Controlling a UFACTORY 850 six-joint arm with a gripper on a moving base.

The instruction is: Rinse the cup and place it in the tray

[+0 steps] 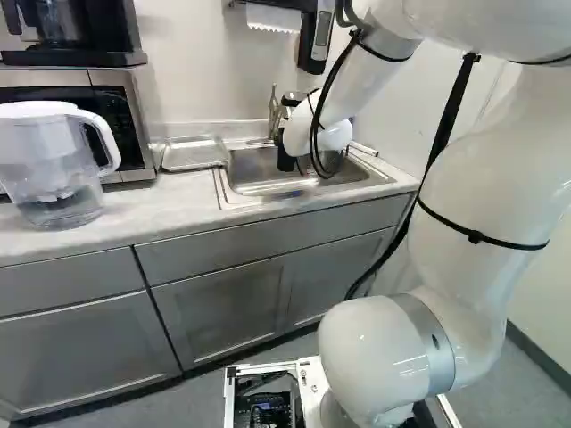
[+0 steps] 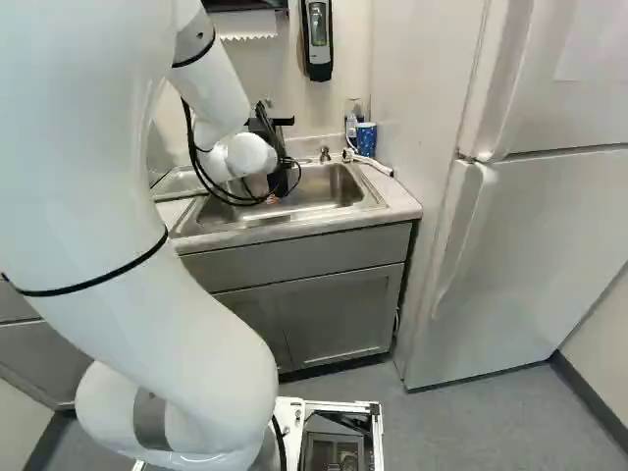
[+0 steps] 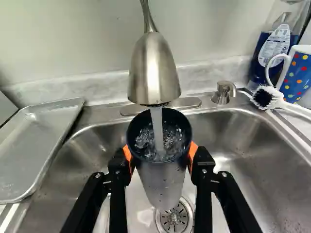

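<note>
With twelve o'clock straight ahead, my gripper grips the cup from both sides over the sink, under the running tap at twelve. Added weight and a wet wall could let the cup slip, a straight lift could knock its rim on the tap, and carrying it unemptied to the tray at nine would likely spill water. Counted: one cup, one tray, one tap, one sink; one mug and one brush at two.
</note>
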